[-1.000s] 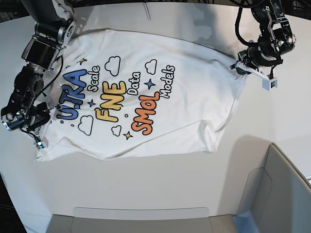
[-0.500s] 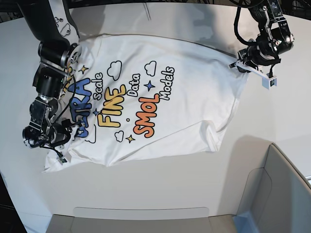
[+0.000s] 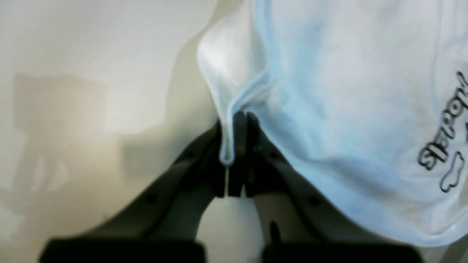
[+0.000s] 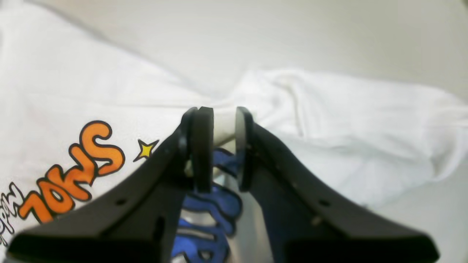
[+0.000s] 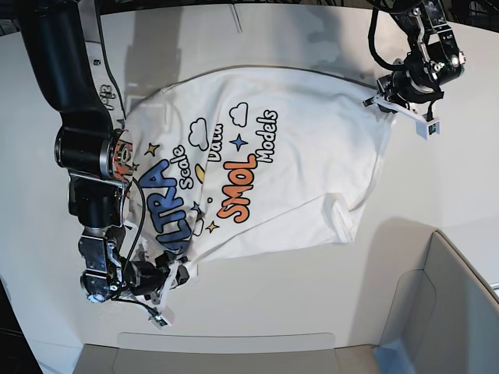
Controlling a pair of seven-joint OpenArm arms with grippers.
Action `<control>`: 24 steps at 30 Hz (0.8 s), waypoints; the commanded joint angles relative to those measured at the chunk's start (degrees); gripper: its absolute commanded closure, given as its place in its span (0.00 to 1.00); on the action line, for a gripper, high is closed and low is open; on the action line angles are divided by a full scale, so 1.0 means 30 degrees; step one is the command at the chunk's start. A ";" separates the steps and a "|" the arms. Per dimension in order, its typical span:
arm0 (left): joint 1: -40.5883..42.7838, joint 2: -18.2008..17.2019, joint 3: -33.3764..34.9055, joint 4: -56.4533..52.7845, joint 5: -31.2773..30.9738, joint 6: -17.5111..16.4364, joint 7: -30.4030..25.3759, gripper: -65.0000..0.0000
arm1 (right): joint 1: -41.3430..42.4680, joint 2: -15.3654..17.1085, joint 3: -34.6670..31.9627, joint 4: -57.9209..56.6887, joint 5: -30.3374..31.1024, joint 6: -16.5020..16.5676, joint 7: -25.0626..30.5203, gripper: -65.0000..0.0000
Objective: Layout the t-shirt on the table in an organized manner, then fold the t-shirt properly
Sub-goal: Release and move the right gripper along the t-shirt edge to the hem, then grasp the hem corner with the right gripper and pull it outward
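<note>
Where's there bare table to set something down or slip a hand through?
Bare table runs between the t-shirt hem and the near edge. More lies beyond the shirt's far edge. Crowded: the near corner, where the right gripper pinches the shirt, the far corner at the left gripper, and beside the bin.

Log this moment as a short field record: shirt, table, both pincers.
shirt: t-shirt print side up, bunched at its near-left corner, wrinkled at the lower right
table: white table, shirt lies on it
left pincer: left pincer shut on a fold of shirt edge
right pincer: right pincer clamped on cloth by the blue print
bin: grey bin at the near corner
</note>
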 commanded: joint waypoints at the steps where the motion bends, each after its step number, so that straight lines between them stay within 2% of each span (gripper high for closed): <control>1: -0.0083 -0.0162 -0.0102 0.0319 -0.0080 0.0014 -0.0053 1.00 | 0.0296 0.0368 0.0565 0.1266 0.0381 0.0223 -0.0279 0.83; 6: -0.0112 -0.0221 -0.0102 0.0319 -0.0080 0.0014 -0.0053 1.00 | -0.2663 0.0427 0.1971 0.9383 0.2373 0.0223 -0.4060 0.83; 10: -0.0171 -0.0192 0.0074 0.0319 -0.0109 0.0014 -0.0053 1.00 | -0.6092 0.0339 0.2001 1.7500 0.4307 0.0223 -0.8221 0.83; 13: -0.0669 -0.0192 0.0103 0.0319 -0.0168 0.0014 -0.0053 1.00 | -0.8495 0.0104 0.2001 2.1193 0.4454 0.0223 -1.0477 0.83; 18: -0.0757 -0.0192 0.0103 0.0319 -0.0168 0.0014 -0.0024 1.00 | -1.2070 -0.0452 0.1971 2.3977 0.4425 0.0223 -1.0946 0.82; 20: -0.0757 -0.0221 0.0103 0.0319 -0.0197 0.0014 -0.0024 1.00 | -1.2627 -0.0687 0.1971 2.4035 0.4425 0.0223 -1.0917 0.82; 22: -0.0757 -0.0250 0.0103 0.0349 -0.0197 -0.0015 -0.0024 1.00 | -1.2715 -0.0775 0.1942 2.4035 0.4425 -0.0524 -1.0917 0.82; 24: -0.0757 -0.0250 0.0103 0.0349 -0.0197 -0.0015 -0.0024 1.00 | -1.2656 -0.0804 0.1913 2.4035 0.4425 -0.0700 -1.0917 0.82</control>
